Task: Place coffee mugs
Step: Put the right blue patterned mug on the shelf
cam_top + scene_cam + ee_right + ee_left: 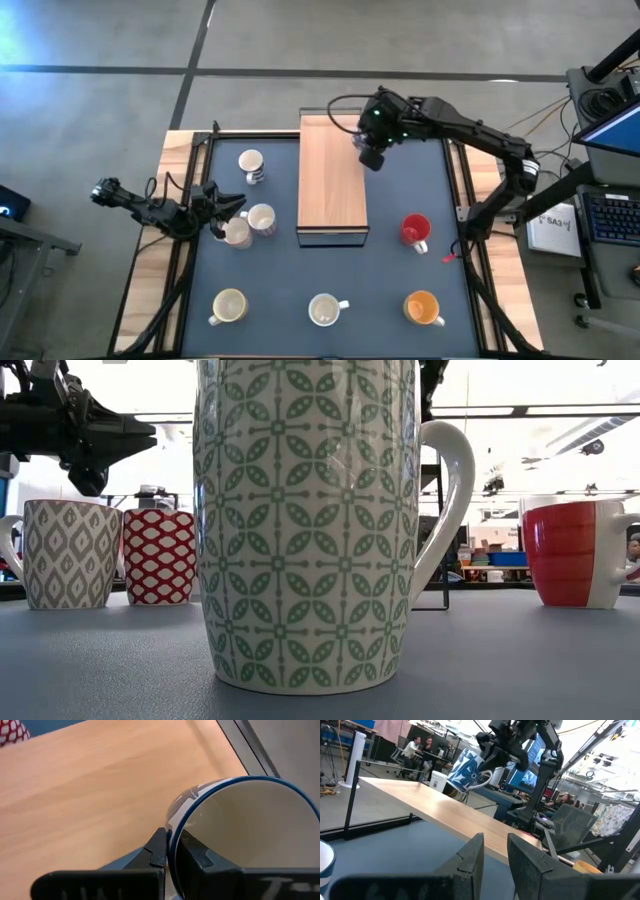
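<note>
1. My right gripper [170, 851] pinches the blue-patterned mug [240, 835] by its rim, tilted above the wooden shelf [333, 180].
2. Carrying step, I reckon; next it needs righting and lowering onto the boards.
3. Farther off, my left gripper [495, 857] waits half-open, empty.

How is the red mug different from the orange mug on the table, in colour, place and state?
The red mug is red outside, while the orange mug is orange. The red mug stands close to the wooden shelf; the orange mug stands farther from it, near the table's front edge. Both are upright, open side up, on the dark mat, on the right arm's side, and neither is held.
</note>
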Available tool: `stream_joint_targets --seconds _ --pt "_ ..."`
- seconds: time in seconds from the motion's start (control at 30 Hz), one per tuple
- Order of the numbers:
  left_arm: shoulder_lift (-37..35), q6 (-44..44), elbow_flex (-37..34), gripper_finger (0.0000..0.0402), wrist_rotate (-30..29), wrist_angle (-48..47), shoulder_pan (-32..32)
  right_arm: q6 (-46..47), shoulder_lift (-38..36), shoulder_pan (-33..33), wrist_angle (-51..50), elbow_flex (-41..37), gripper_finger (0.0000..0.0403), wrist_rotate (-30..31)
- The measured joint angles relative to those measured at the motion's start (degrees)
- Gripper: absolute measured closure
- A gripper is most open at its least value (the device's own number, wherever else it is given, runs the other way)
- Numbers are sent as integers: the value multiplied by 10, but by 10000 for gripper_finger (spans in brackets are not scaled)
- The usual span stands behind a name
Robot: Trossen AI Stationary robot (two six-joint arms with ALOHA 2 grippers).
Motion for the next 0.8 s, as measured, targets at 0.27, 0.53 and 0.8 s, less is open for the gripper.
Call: stream_joint_targets --seconds 0.27,0.53,0.8 --pt "0 0 0 333 0 0 0 -66 51 0 -1 16 390 3" --pt "0 0 0 333 0 0 0 -133 97 1 -11 72 387 1" --pt "0 0 0 333 0 0 0 -172 149 1 -47 154 344 4"
